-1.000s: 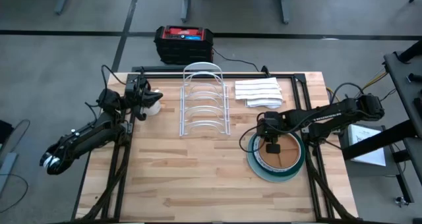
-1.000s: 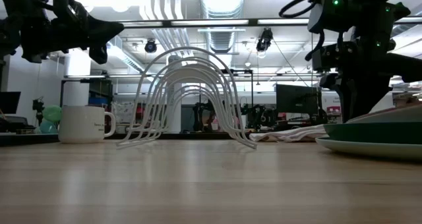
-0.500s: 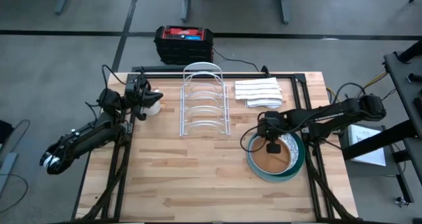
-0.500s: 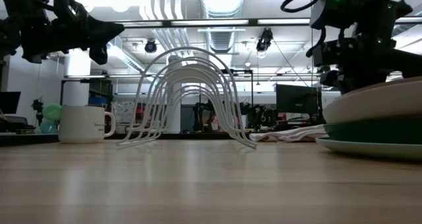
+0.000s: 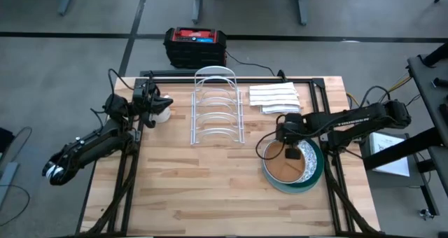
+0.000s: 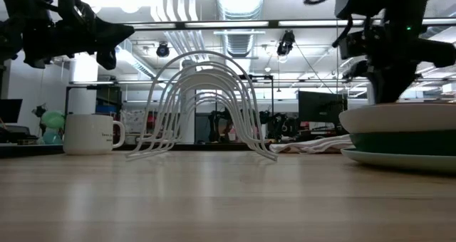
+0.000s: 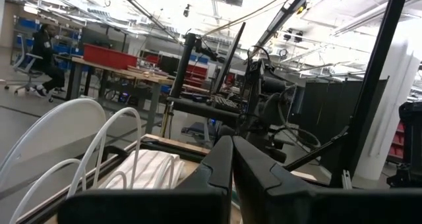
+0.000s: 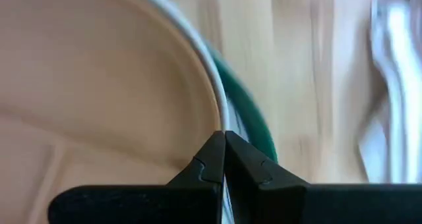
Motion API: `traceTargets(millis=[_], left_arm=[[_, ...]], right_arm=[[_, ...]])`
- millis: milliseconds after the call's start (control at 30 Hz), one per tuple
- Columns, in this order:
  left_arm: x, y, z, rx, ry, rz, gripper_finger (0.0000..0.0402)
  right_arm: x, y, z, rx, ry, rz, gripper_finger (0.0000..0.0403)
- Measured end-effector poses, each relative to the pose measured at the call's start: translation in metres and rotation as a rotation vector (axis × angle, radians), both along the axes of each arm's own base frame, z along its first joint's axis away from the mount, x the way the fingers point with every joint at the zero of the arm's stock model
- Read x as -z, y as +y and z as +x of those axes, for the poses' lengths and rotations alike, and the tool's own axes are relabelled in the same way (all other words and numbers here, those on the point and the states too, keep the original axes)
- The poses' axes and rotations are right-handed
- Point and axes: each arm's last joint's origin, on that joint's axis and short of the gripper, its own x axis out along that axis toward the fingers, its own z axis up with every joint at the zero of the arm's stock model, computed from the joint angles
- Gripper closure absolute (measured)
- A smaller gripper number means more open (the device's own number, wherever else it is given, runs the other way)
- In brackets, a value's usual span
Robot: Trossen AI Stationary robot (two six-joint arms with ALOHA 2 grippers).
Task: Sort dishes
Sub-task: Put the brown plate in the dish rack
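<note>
The dishes sit stacked at the table's right: a tan plate (image 5: 282, 171) on top, a grey-speckled plate (image 5: 309, 154) showing beside it, and a large dark green plate (image 5: 297, 187) under them. My right gripper (image 5: 290, 155) points down over the stack, shut on the tan plate (image 6: 399, 119). My left gripper (image 7: 232, 151) is shut on nothing and hangs in the air at the far left, above a white mug (image 5: 162, 113). My right gripper pinches the tan plate's rim (image 8: 214, 109) between its two fingertips, at the plate's far edge. The fingers come from above, pointing steeply down. That edge is raised above the green plate (image 6: 399, 142). Whether the near edge still rests on the stack cannot be told.
A white wire dish rack (image 5: 217, 110) stands at the middle of the table's far half. Folded white cloths (image 5: 274, 98) lie right of it, just beyond the stack. The mug (image 6: 89, 134) stands at the far left. Bare wood stretches along the near half.
My right gripper has taken hold of the tan plate and gone up. The plate first tipped up at the held edge, then came up about level and slid a little toward the table's left edge, uncovering part of the speckled plate.
</note>
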Motion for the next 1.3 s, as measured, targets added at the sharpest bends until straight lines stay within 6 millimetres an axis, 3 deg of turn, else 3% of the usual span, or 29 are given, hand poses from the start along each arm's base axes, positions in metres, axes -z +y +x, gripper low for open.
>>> traceTargets(millis=[167, 433, 767, 900, 1300], left_arm=[[0.0, 0.0, 0.0, 0.0, 0.0, 0.0, 0.0401], [0.0, 0.0, 0.0, -0.014, -0.004, -0.003, 0.0401], [0.0, 0.001, 0.0, -0.015, -0.003, -0.003, 0.0401], [0.0, 0.0, 0.0, -0.017, -0.002, 0.011, 0.0401], [0.0, 0.001, 0.0, -0.02, -0.001, 0.021, 0.0401]], right_arm=[[-0.01, 0.0, -0.01, 0.071, 0.1, -0.052, 0.0403], [-0.013, 0.002, 0.005, 0.085, -0.047, -0.023, 0.0393], [-0.001, 0.003, 0.001, 0.079, -0.024, -0.001, 0.0295], [0.006, 0.003, -0.003, 0.076, 0.0, -0.004, 0.0273], [0.007, 0.003, -0.002, 0.076, -0.012, -0.014, 0.029]])
